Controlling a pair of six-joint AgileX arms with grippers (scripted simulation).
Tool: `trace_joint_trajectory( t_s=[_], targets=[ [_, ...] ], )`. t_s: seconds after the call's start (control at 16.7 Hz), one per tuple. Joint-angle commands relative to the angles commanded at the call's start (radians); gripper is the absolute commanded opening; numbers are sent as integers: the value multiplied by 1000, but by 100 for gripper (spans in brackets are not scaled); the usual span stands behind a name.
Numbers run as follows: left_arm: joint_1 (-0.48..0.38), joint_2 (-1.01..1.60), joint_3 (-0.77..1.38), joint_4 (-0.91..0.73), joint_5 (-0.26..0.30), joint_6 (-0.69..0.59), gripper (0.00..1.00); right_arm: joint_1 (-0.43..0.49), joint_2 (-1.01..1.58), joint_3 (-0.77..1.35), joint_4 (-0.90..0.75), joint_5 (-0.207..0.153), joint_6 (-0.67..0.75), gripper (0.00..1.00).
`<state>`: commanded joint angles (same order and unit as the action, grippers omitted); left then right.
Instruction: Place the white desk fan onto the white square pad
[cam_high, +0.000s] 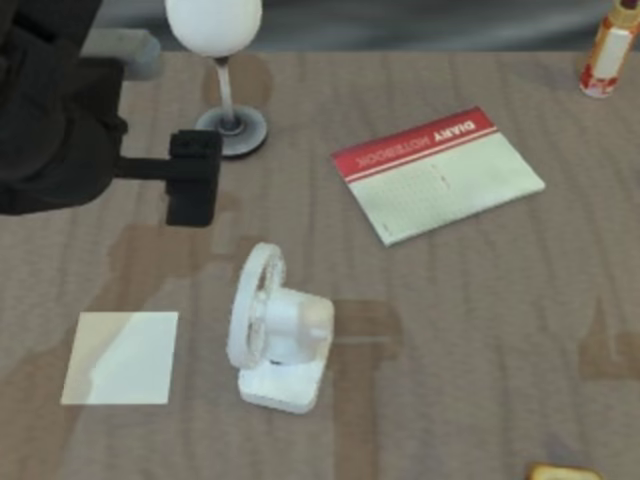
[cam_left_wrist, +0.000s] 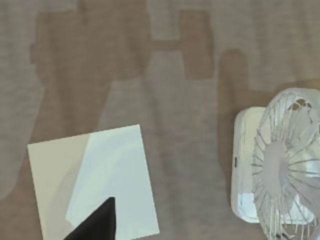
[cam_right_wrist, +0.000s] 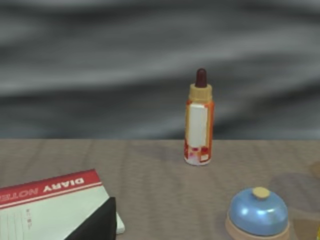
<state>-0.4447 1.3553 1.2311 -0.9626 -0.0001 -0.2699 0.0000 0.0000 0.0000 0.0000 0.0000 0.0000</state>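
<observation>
The white desk fan (cam_high: 278, 330) stands on the counter (cam_high: 460, 330) just right of the white square pad (cam_high: 122, 357), apart from it, while the left hand (cam_high: 194, 178) hovers farther back, finger spread impossible to tell.

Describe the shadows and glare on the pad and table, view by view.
Top view: a slanting shadow darkens one part of the white square pad; arm-shaped shadows fall on the table beside the white desk fan. Left wrist view: the same bright and dim split across the pad. Right wrist view: the backdrop is blurred.
</observation>
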Motion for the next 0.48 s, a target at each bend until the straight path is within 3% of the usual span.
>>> trace_joint_trajectory(
  t_s=[0.48],
  targets=[
    [-164, 516, 439, -366, 0, -96, 100, 0, 0, 0, 0, 0, 0, 100]
  ],
)
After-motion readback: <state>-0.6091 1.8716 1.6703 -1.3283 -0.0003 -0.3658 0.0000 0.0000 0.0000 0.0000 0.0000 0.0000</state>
